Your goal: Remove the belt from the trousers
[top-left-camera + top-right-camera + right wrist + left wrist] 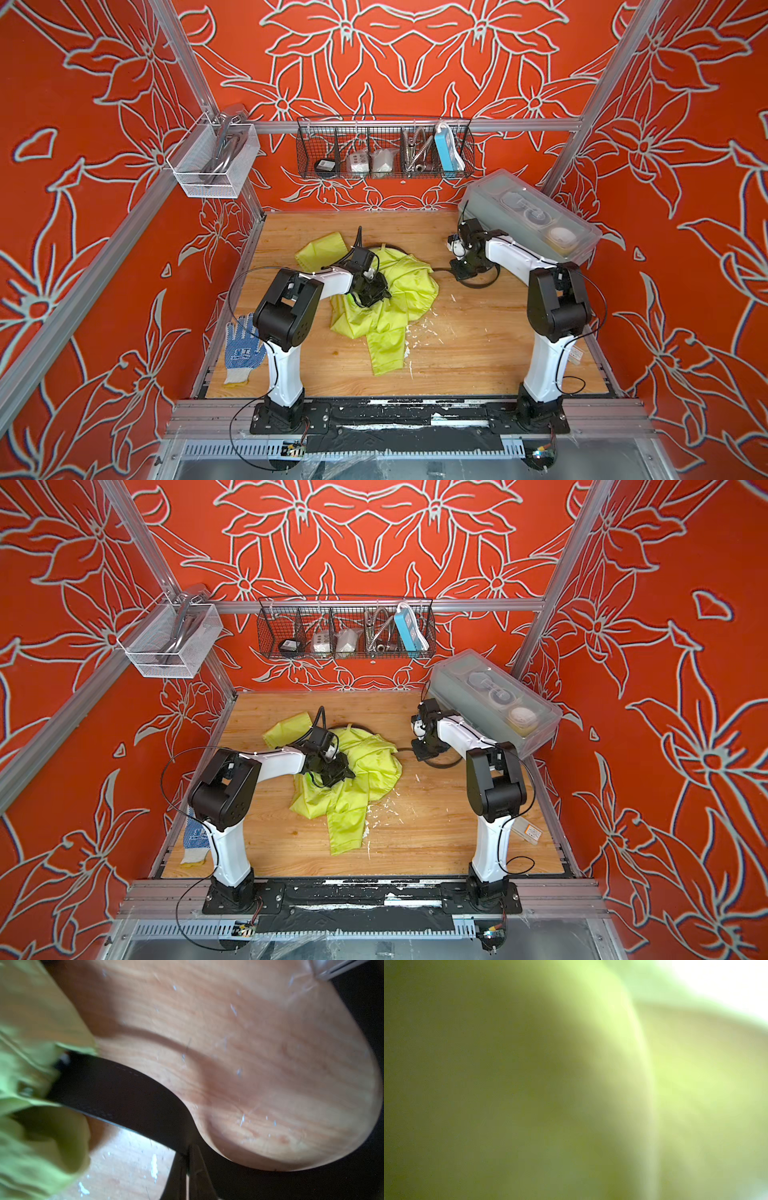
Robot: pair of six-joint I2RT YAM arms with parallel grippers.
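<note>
The worktop point(478, 353) carries the trousers point(409, 291), crumpled in a heap at its middle, with one leg trailing toward the robot's base. The belt point(443, 269) leaves the heap on its right side and runs low across bare wood to the right end effector point(462, 274). In the right wrist view the belt point(116, 1095) comes out from under a fold of the trousers point(31, 1022), so part of it is hidden in the cloth. A dark arc behind the heap may be more of it. Which end is held cannot be told.

The left end effector point(376, 296) is closed and pressed down into the middle of the heap. Its wrist view shows only blurred green cloth, so whether a fold sits between the jaws cannot be told. The right end effector is clamped on the belt, near the edge of the trousers.

The step in hand looks like the pull: one arm pins the cloth while the other draws the belt out of the waistband. The next move likely calls for a long, level draw by the right arm, away from the heap and along the belt's own line, with the left arm holding firm. If the cloth drags along, a regrasp nearer the trousers would be needed.
</note>
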